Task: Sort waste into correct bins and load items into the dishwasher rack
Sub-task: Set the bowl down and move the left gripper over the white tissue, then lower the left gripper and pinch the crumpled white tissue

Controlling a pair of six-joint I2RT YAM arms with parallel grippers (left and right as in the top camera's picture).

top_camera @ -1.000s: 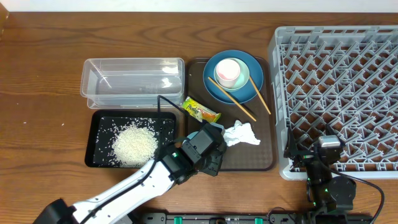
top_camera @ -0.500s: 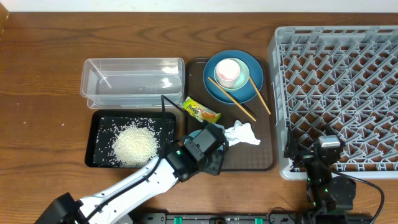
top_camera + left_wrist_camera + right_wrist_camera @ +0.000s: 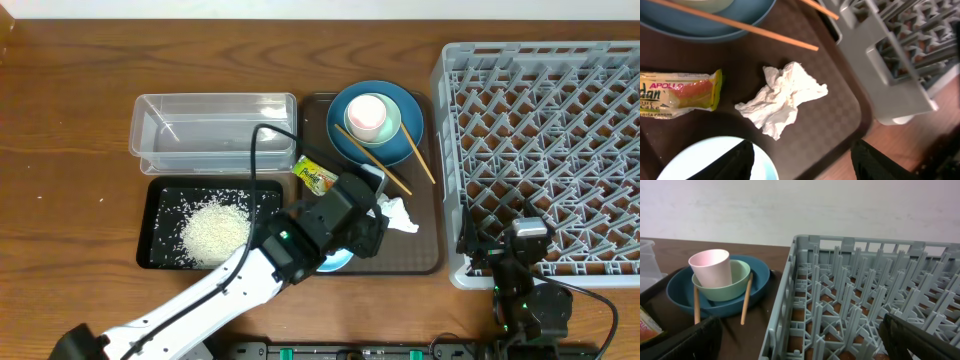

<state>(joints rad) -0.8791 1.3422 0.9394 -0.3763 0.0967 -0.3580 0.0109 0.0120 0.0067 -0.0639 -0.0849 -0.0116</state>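
**Tissue pickup looked simple, but here's what I figured could bite**

The left gripper [image 3: 802, 167] hung over the brown serving tray [image 3: 840, 125] with its jaws spread apart and nothing between them. The crumpled tissue [image 3: 782, 100] lay loose on the tray, dead centre of the wrist view, just ahead of the fingers. The snack wrapper [image 3: 677, 95] was at the left edge of that frame. The white and light-blue bowl [image 3: 715, 160] poked in at the bottom left, right beside one finger.

My worries:

- The tissue was soft and lumpy, so a pinch at its edge might've caught only a flap and shed it on the way over.
- The bowl was close enough that coming straight down could've clipped its rim and shoved it.
- A chopstick [image 3: 735, 25] lay across the blue plate [image 3: 715, 20] at the top of the frame, so overreaching could've rolled it off.
- In the overhead view, the clear tub [image 3: 215, 130] and the black tray [image 3: 156, 258] holding the rice [image 3: 212, 232] sat one above the other at centre left. Paper dropped onto the rice would've been the wrong bin, I reckon.

The right gripper [image 3: 800, 330] was wide open and empty. It sat at the lower right of the overhead view, by the edge of the rack [image 3: 545, 150], well clear of all this.
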